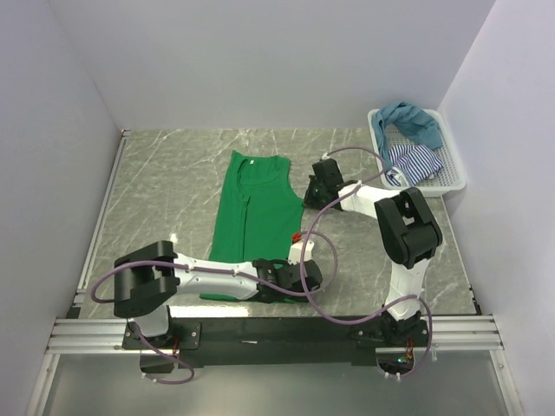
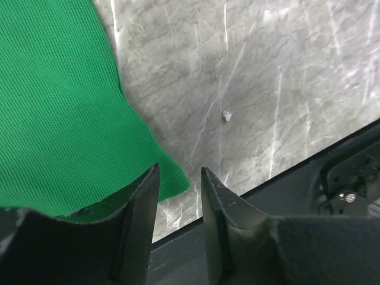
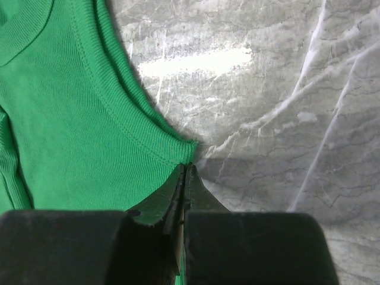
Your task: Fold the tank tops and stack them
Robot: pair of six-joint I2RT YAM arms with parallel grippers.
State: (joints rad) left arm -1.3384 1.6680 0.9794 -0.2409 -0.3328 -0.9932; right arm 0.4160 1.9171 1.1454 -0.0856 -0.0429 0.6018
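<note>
The bright green tank top (image 1: 251, 208) lies flat on the marble table, neck to the far side, its left side folded over. My right gripper (image 1: 309, 198) is at the top's right armhole corner; in the right wrist view its jaws (image 3: 184, 167) are pressed shut on the green edge (image 3: 89, 119). My left gripper (image 1: 305, 276) is open over the top's near right hem corner (image 2: 169, 181), which lies just between and under the fingertips (image 2: 180, 171). The teal-blue top (image 1: 412, 117) and the striped top (image 1: 414, 160) lie crumpled in the basket.
The white mesh basket (image 1: 451, 169) stands at the far right corner. White walls close the table on three sides. The black mounting rail (image 2: 297, 196) runs along the near edge, close to my left gripper.
</note>
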